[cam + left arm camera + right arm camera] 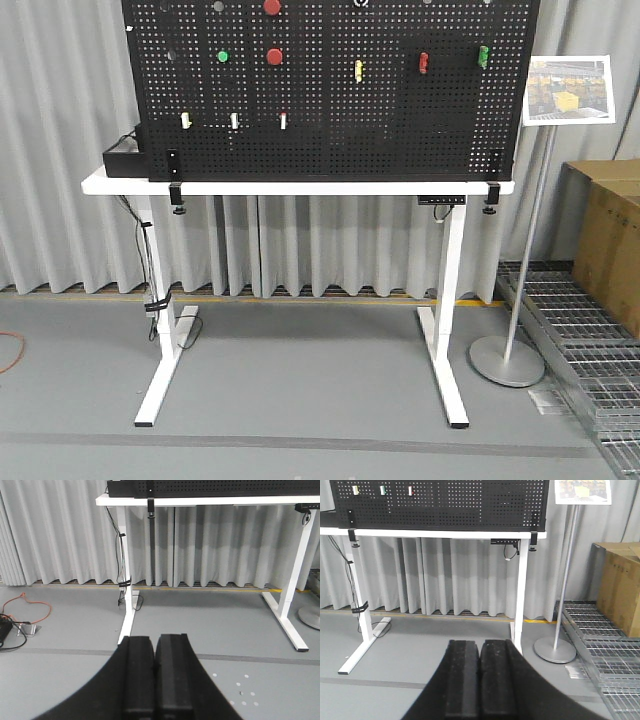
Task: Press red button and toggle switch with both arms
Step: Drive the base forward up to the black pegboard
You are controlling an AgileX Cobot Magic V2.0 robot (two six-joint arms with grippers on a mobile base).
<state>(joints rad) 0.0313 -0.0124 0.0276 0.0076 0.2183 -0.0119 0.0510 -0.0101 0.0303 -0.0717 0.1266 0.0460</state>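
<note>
The black pegboard stands on a white table. A red button sits left of centre on it, and a second red button is at the top edge. The small all-red toggle switch is mounted right of centre. Neither arm shows in the front view. My left gripper is shut and empty, low over the floor and well short of the table. My right gripper is also shut and empty, facing the table's right leg. The buttons and the toggle are out of both wrist views.
A green button, a yellow lever, a green lever and small rockers share the board. A sign stand, a cardboard box and floor grates are at the right. Cables lie on the floor at the left.
</note>
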